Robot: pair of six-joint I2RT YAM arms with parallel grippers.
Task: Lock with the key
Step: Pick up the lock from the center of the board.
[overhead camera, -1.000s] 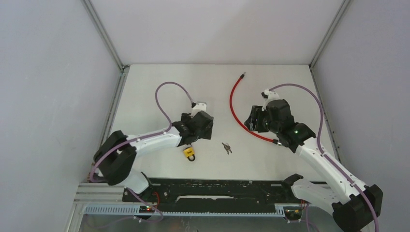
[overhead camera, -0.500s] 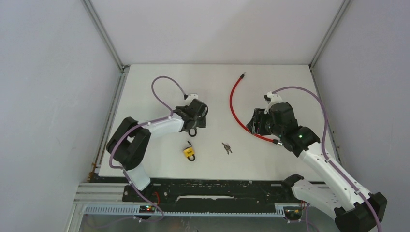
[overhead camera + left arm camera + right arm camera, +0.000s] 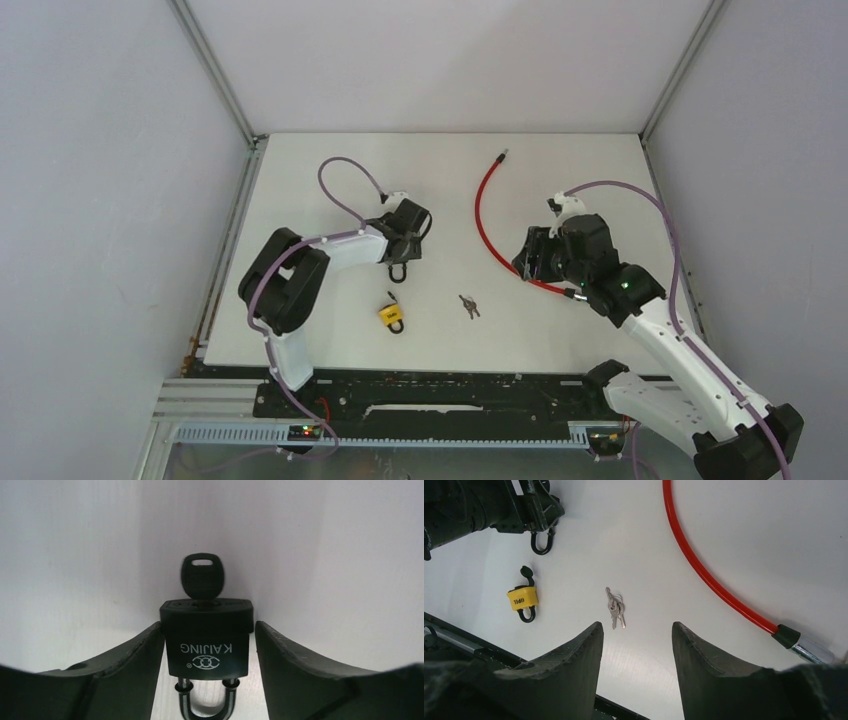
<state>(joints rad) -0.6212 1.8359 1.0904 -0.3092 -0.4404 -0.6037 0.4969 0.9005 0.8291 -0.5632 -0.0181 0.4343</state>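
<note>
We noted key (image 3: 202, 577) seated in black KAIJING padlock (image 3: 207, 642), frame centre; left gripper (image 3: 208, 625) jaws straddled it, unclamped; right gripper (image 3: 636, 627) gaped empty; key turn not yet done

A black padlock (image 3: 206, 637) with white lettering carries a black key (image 3: 202, 577) above its dark-striped silver shackle. On the white table (image 3: 560, 170) lie a yellow padlock (image 3: 391, 315), silver keys (image 3: 468, 305) and a red cable (image 3: 483, 215) with a black-and-silver tip.

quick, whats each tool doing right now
left tool: open, straddling the black padlock, not clamped
right tool: open, holding nothing
</note>
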